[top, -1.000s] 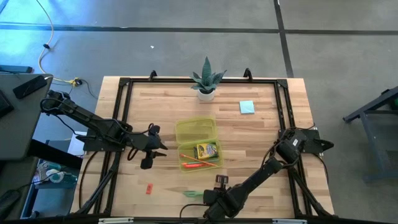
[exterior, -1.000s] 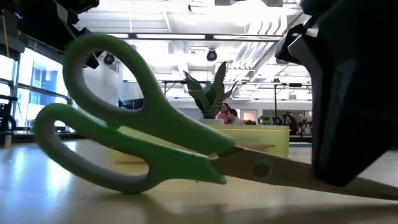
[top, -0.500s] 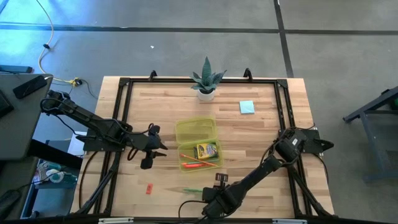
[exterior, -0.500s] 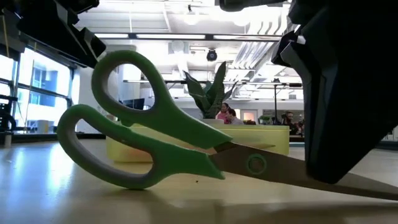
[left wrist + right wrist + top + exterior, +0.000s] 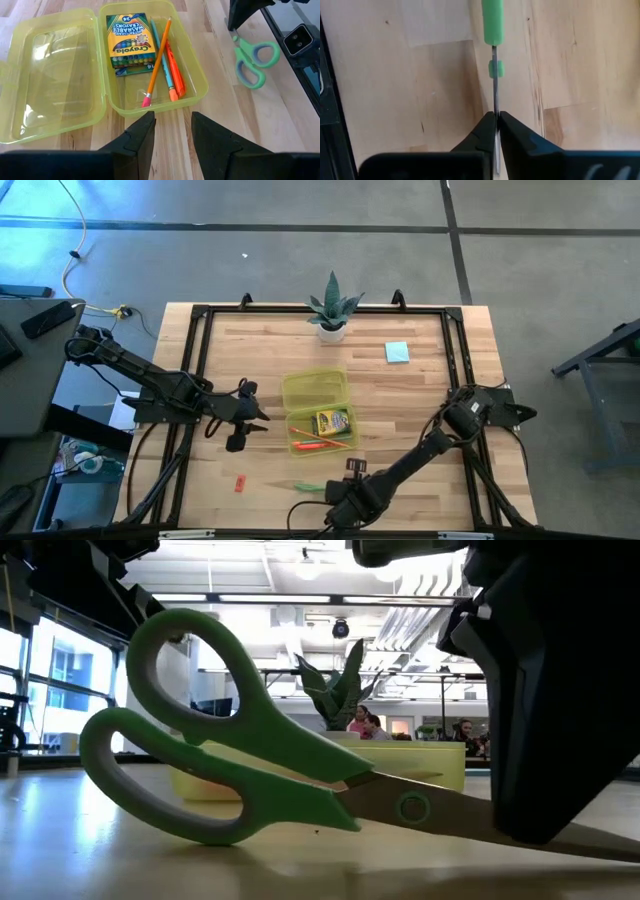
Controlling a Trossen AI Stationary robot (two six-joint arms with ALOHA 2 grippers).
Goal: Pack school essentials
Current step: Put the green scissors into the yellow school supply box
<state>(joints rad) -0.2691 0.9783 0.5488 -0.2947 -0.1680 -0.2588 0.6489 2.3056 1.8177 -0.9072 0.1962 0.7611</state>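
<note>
The open case (image 5: 150, 75) already holds crayons (image 5: 127, 42), a pencil (image 5: 159, 59) and pens, while the right gripper (image 5: 496, 122), clenched on the scissors' (image 5: 250, 780) blades, tilts them off the table beside it; notepad (image 5: 397, 352) and eraser (image 5: 240, 483) remain unpacked, the left gripper (image 5: 172, 137) spread idle.

Table (image 5: 420, 395): open case (image 5: 318, 412) at centre, holding a crayon box (image 5: 332, 422) and pencils (image 5: 318, 444) in its near half. Potted plant (image 5: 332, 310) behind the case at the far edge. Notepad (image 5: 397, 352) to the plant's right. Scissors (image 5: 310, 489) and eraser (image 5: 240, 483) near the front edge, eraser further left.
</note>
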